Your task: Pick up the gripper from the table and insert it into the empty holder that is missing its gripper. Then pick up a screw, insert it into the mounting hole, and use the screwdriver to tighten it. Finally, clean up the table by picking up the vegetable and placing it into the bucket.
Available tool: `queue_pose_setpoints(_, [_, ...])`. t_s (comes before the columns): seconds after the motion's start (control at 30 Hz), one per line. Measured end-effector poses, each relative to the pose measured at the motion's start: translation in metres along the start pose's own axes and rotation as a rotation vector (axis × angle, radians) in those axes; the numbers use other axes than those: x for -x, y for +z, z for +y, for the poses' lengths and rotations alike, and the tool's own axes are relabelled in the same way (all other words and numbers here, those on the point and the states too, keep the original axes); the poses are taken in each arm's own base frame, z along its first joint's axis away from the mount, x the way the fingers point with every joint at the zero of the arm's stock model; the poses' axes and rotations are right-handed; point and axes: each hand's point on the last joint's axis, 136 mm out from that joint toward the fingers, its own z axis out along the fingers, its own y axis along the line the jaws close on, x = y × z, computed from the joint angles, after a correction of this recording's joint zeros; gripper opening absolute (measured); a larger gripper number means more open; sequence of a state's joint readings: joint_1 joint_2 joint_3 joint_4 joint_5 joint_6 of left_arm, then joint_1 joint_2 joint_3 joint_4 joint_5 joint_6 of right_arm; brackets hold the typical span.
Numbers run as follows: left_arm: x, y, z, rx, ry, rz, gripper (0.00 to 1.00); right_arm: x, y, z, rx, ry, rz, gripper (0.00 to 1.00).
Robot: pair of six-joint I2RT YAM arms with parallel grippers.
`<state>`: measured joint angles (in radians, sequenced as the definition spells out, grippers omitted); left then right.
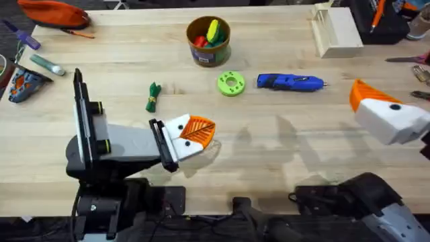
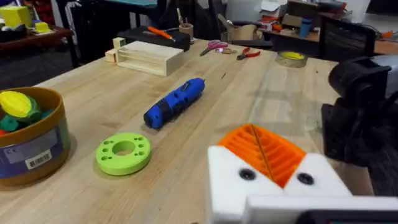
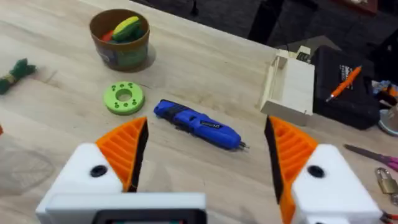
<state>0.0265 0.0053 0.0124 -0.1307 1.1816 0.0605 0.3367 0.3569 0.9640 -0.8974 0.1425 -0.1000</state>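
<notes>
At the far left of the overhead frame lie an orange pouch (image 1: 54, 12) and a few small tools, well clear of the work area. The left gripper (image 1: 196, 132) sits low at centre-left, its white mounts pressed together with the orange pads meeting; its jaws are closed, with nothing seen between them. Just above and left of it lies the vegetable (image 1: 153, 97), green and slender, on bare wood. The bucket (image 1: 209, 41) stands at upper centre, already holding coloured toy pieces. Below and right of it is a flat green ring disc (image 1: 231, 83), and immediately right of that the screwdriver (image 1: 290, 82) lies flat, tip toward the right. A pale wooden box (image 1: 336, 30) sits at the upper right. The right gripper (image 1: 383, 111) hangs at the right edge.

The right wrist view shows its jaws spread wide, both orange pads in place, with the screwdriver (image 3: 198, 124) lying ahead between them, apart from both. The left wrist view shows scissors (image 2: 214, 46), pliers and a tape roll (image 2: 291, 58) at the table's far end, and cluttered desks and a chair in the room behind.

The table (image 1: 282, 154) is light butcher-block wood. I cannot make out a loose orange pad or a bare holder.
</notes>
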Motion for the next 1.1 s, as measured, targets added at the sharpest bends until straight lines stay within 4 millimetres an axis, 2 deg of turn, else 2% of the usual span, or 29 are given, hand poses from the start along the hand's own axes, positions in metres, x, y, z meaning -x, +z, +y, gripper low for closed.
queue_pose_setpoints(0.1, [0.000,0.000,0.000,0.000,0.000,0.000,0.018,-0.005,0.003,0.001,0.001,0.004,0.014,0.989])
queue_pose_setpoints(0.13, [0.000,0.000,0.000,0.000,0.004,0.000,0.083,-0.007,0.005,0.001,0.002,0.005,0.020,0.989])
queue_pose_setpoints(0.17, [0.000,0.000,0.000,0.000,0.004,0.000,0.206,-0.009,0.006,0.002,0.003,0.005,0.026,0.990])
queue_pose_setpoints(0.3, [0.000,0.000,0.000,0.000,0.003,0.000,0.848,-0.015,0.010,0.003,0.004,0.008,0.046,0.989])
queue_pose_setpoints(0.33, [0.000,0.000,0.000,0.000,0.000,0.000,0.944,-0.016,0.011,0.003,0.004,0.009,0.048,0.989])
queue_pose_setpoints(0.37, [0.000,0.000,0.000,0.000,0.000,0.000,0.975,-0.016,0.011,0.003,0.005,0.010,0.049,0.989])
queue_pose_setpoints(0.8, [0.001,0.000,0.001,0.004,0.004,-0.002,0.986,-0.017,0.011,0.003,0.005,0.010,0.050,0.989])
queue_pose_setpoints(1.0, [0.004,-0.001,0.016,0.100,-0.029,-0.003,0.985,-0.017,0.011,0.003,0.005,0.010,0.050,0.989])
queue_pose_setpoints(1.1, [0.019,-0.005,0.024,0.174,-0.039,-0.004,0.985,-0.017,0.011,0.003,0.005,0.011,0.050,0.988])
